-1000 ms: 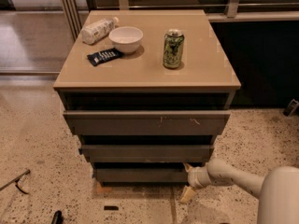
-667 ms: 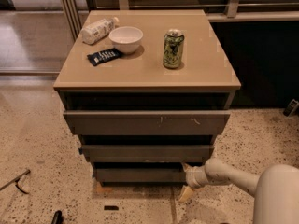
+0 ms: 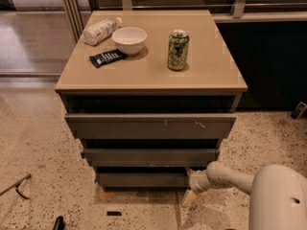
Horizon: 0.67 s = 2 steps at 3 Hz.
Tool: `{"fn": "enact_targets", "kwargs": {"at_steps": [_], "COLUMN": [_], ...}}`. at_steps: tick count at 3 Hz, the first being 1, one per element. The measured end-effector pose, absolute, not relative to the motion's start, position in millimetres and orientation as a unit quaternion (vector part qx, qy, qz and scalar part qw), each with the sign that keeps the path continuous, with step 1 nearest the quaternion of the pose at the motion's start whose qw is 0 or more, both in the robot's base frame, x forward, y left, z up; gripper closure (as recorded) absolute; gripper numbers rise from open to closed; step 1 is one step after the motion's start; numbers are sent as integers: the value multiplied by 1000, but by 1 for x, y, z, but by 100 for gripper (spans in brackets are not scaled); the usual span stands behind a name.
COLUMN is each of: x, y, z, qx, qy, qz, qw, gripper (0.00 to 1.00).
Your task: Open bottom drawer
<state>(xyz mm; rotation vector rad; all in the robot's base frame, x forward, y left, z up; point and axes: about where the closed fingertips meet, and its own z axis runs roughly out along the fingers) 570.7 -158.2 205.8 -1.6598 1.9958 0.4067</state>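
Observation:
The bottom drawer (image 3: 141,179) is the lowest, narrowest dark grey-brown front of the cabinet, plain and without a handle. My gripper (image 3: 192,188) sits low at the drawer's right end, next to its right corner, on a white arm (image 3: 230,177) that reaches in from the lower right. One pale finger (image 3: 188,198) points down toward the floor. The other finger is visible against the drawer's edge.
Above it are the middle drawer (image 3: 151,156) and the wide top drawer (image 3: 151,125) with white scratches. On the tan top stand a green can (image 3: 178,50), a white bowl (image 3: 129,40), a lying bottle (image 3: 100,30) and a dark packet (image 3: 107,58). Speckled floor surrounds the cabinet.
The gripper and arm have edged slightly left toward the bottom drawer's right corner. The drawers look unchanged.

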Motion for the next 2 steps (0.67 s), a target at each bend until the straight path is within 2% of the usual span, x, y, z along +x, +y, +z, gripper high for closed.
{"fn": "enact_targets", "kwargs": {"at_steps": [2], "x": [579], "y": [-169], "z": [184], "qx": [-594], "qy": [754], "qz": [152], "qw": [237], "gripper": [0]}}
